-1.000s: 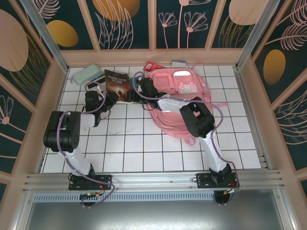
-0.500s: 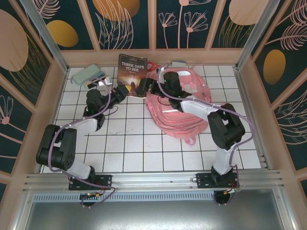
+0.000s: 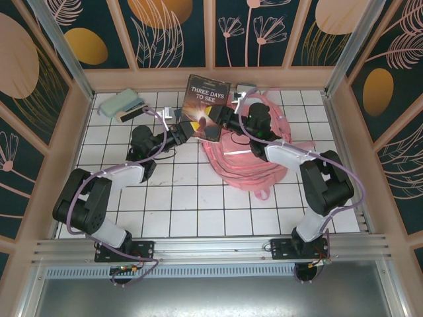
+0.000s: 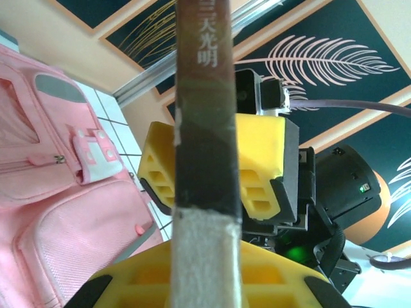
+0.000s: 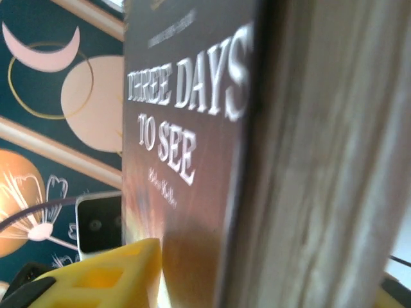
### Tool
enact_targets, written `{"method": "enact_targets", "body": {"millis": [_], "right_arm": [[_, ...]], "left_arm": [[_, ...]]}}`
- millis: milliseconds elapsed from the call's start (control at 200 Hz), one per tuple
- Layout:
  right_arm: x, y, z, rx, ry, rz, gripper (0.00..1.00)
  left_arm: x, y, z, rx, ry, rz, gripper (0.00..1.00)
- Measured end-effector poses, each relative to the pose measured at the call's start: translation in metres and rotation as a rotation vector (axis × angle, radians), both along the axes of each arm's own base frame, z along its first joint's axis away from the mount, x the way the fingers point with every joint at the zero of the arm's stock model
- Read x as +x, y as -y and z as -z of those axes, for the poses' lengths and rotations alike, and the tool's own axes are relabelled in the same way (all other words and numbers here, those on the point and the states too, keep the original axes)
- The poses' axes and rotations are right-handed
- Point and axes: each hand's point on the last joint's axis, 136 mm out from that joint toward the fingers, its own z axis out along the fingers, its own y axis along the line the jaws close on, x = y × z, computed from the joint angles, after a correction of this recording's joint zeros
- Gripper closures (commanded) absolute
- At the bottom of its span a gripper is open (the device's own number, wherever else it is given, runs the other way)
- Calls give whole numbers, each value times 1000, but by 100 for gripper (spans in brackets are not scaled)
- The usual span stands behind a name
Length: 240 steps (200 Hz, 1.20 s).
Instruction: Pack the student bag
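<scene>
From above, the left gripper (image 3: 184, 131) is clamped on the lower left corner of a dark book (image 3: 206, 99), which it holds up off the table (image 3: 198, 198) with the cover, "Three Days to See", facing the camera. The right gripper (image 3: 223, 119) sits at the book's lower right edge. The bag (image 3: 258, 155) lies flattened on the far right part of the table, under and beside the right arm, its straps spilling toward the near side. A teal case (image 3: 120, 102) rests in the far left corner, right beside a dark, white-edged block.

The left wrist camera looks along the book's spine (image 4: 205, 128), which rises between this gripper's own yellow fingers (image 4: 128, 285), closed against it. Higher up, the right gripper's yellow fingers (image 4: 260, 167) straddle the book, narrow and close on both sides. I cannot tell whether they press on it. The bag (image 4: 58, 212) shows at left, front pocket up.

In the right wrist view the cover and title (image 5: 186, 128) stand very close, page edges at right, one yellow finger (image 5: 109, 276) low against the cover.
</scene>
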Motion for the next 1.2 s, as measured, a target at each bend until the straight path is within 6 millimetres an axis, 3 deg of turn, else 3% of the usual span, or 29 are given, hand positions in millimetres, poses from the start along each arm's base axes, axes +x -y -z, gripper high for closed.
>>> {"method": "enact_targets", "body": {"millis": [75, 140, 225, 335, 561, 811, 931, 1201], "right_arm": [[-6, 3, -6, 4, 21, -1, 100], [-12, 9, -12, 0, 29, 16, 100], [-17, 17, -19, -14, 45, 44, 100], [-24, 34, -22, -57, 48, 103, 100], [-32, 94, -14, -186, 21, 328, 100], [-58, 170, -4, -336, -10, 586, 100], [-74, 208, -1, -392, -25, 708, 100], [-108, 292, 29, -489, -149, 968, 100]], "left_arm": [[0, 1, 4, 4, -16, 8, 98], [-2, 3, 4, 6, -11, 18, 74], [0, 9, -2, 22, 19, 19, 52], [11, 11, -5, 76, 42, -27, 45], [24, 31, -4, 263, 100, -105, 43], [23, 70, 8, 513, 189, -131, 51], [20, 94, 30, 657, 225, -119, 54], [3, 149, 100, 967, 314, -18, 55]]}}
